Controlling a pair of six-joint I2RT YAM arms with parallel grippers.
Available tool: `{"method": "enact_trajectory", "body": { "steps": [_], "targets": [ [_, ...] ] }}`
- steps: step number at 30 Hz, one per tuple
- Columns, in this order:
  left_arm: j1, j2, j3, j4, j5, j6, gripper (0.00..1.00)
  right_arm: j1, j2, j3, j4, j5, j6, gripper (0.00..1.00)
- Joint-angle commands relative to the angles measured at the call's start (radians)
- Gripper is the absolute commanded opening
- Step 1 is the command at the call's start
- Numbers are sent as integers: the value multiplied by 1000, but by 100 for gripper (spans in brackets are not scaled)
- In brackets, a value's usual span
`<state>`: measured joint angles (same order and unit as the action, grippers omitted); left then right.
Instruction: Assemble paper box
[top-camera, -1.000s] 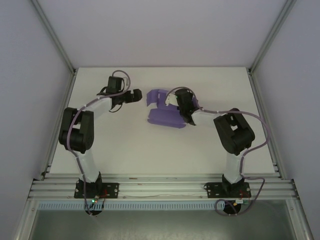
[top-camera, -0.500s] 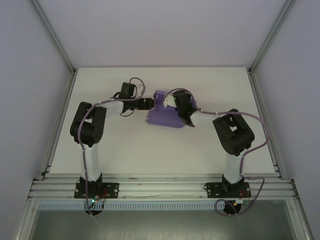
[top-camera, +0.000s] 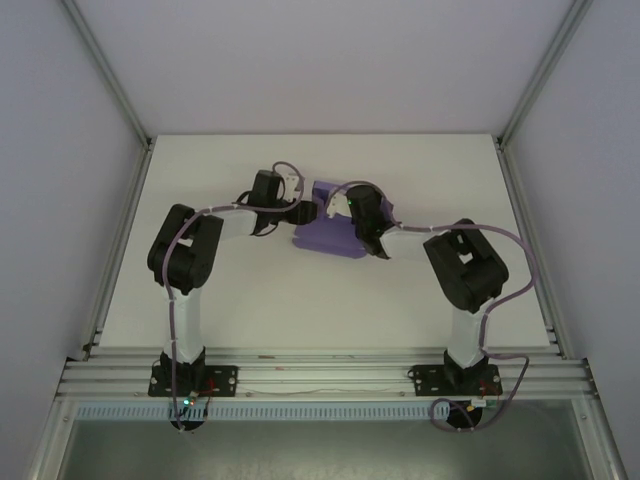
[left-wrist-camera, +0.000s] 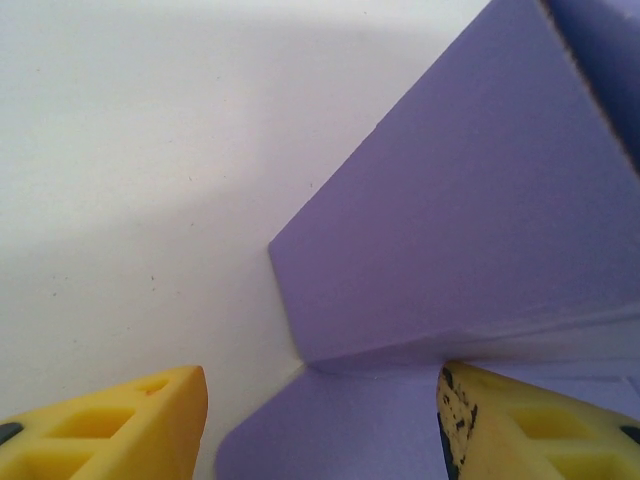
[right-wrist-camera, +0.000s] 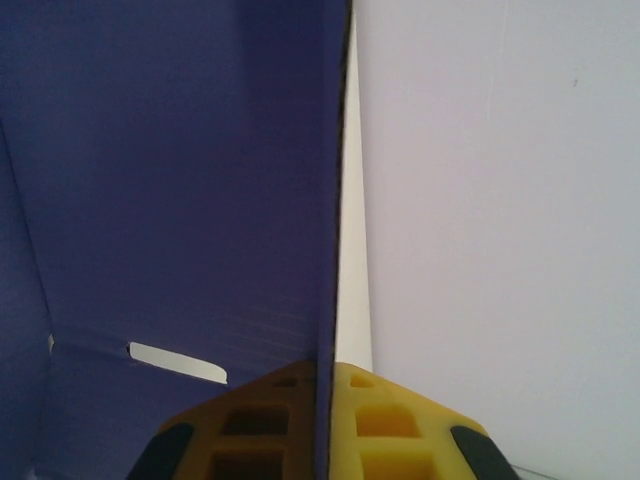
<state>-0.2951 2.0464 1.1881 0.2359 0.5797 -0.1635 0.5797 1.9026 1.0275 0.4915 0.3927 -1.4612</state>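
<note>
Top view: we see white table (top-camera: 250, 300) inside pale-walled enclosure (top-camera: 60, 200), aluminium rail (top-camera: 320, 375) at near edge; purple paper box (top-camera: 325, 238) lies mid-table, toward far side.
Left wrist: left gripper (left-wrist-camera: 320, 385) released, yellow fingers (left-wrist-camera: 530, 425) apart, one just beside box wall.
Right wrist: right gripper (right-wrist-camera: 325, 385) clenched on upright box wall, white table beside.

The paper box (left-wrist-camera: 480, 200) is thin matt purple paper with a faint ribbed grain, the fingers (left-wrist-camera: 110, 425) dull yellow moulded plastic, one scuffed dark, the table (left-wrist-camera: 130, 150) smooth matt white, the rail (top-camera: 320, 375) ridged silvery metal.
</note>
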Motion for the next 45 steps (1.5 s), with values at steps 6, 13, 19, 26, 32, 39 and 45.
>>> {"method": "enact_trajectory", "body": {
  "steps": [6, 13, 19, 26, 32, 39, 45],
  "targets": [
    [-46, 1, 38, 142, 34, 34, 64, 31, 70, -72, -50, 94, -90, 0],
    [-65, 70, 130, 113, -4, -18, 52, 31, 57, -47, -174, 49, 12, 0],
    [-84, 68, 136, 91, -83, -11, 28, 29, 45, -12, -254, 20, 78, 0],
    [-113, 21, 85, 139, -201, 20, 9, 30, -65, 17, -408, -63, 192, 2],
    [-124, -59, -1, 127, -193, 62, 0, 30, -196, 55, -572, -172, 352, 60],
    [-135, -209, -208, 148, -122, 115, 0, 27, -438, 99, -829, -573, 647, 100],
    [-183, -309, -337, 114, -175, 186, 0, -24, -498, 106, -768, -794, 1063, 100]
  ]
}}
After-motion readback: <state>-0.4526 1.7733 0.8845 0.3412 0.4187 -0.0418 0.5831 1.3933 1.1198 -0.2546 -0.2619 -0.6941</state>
